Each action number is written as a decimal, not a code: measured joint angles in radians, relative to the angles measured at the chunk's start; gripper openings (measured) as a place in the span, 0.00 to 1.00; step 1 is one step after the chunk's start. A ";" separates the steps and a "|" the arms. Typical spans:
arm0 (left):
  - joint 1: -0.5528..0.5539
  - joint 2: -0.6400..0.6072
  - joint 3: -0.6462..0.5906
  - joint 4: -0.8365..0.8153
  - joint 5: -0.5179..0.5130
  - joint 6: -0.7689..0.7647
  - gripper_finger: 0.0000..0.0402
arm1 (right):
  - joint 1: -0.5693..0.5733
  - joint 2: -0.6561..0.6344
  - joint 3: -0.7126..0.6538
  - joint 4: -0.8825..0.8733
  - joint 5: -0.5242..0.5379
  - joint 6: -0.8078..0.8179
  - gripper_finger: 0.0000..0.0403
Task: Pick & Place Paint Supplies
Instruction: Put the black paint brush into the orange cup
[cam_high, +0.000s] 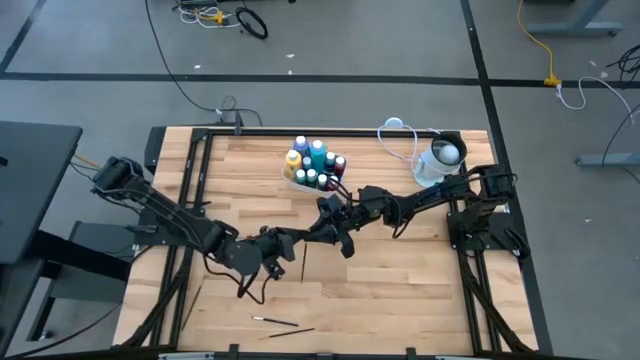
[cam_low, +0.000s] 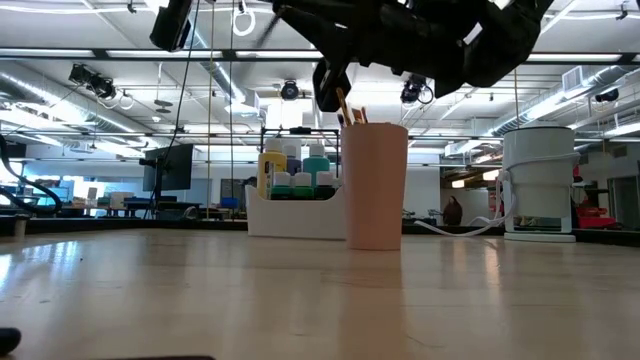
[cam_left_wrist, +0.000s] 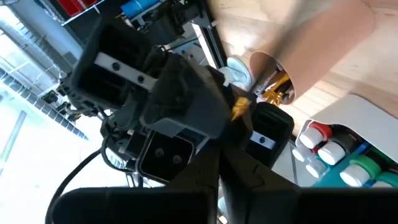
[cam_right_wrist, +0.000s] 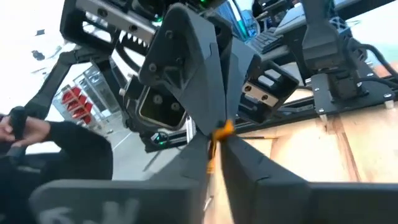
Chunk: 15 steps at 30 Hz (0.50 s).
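Nearest to the low camera is the bare pale wooden tabletop (cam_high: 400, 290), made of planks and set in a black frame. Around it is a grey floor with black lines and loose cables. Behind it is a large hall with ceiling pipes, lamps and screens. On the left of the high view, the left arm reaches in from the tabletop's left edge toward the middle. Two loose thin dark brushes (cam_high: 273, 320) lie near the front edge, close together, and a third brush (cam_high: 302, 262) lies alone just beside that arm. Farther right, toward the back, stands a white caddy (cam_low: 295, 215) that holds the bottles (cam_high: 318, 155). I count at least eight white caps, with yellow, blue, teal and red bodies, and their labels are too small to read. Just in front of the caddy the two arms meet tip to tip above a pink cup (cam_low: 375, 185), in which several brushes (cam_left_wrist: 277, 87) with gold ferrules stand. The right end effector (cam_right_wrist: 216, 140) is closed on the dark-handled brush (cam_right_wrist: 222, 129). The left end effector (cam_left_wrist: 216, 163) is at the same brush, but I cannot tell whether it grips it. On the far right stands a white-and-grey round container (cam_low: 540, 180) with a white cable.
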 joint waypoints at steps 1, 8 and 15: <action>0.000 0.000 0.000 0.003 0.000 -0.006 0.03 | -0.001 0.000 0.000 -0.002 -0.014 -0.006 0.09; 0.000 -0.001 0.000 0.028 0.003 -0.070 0.03 | 0.000 0.000 0.000 0.002 -0.045 -0.008 0.03; 0.000 -0.001 0.000 0.030 -0.005 -0.251 0.10 | -0.015 0.000 0.000 0.033 -0.113 -0.005 0.01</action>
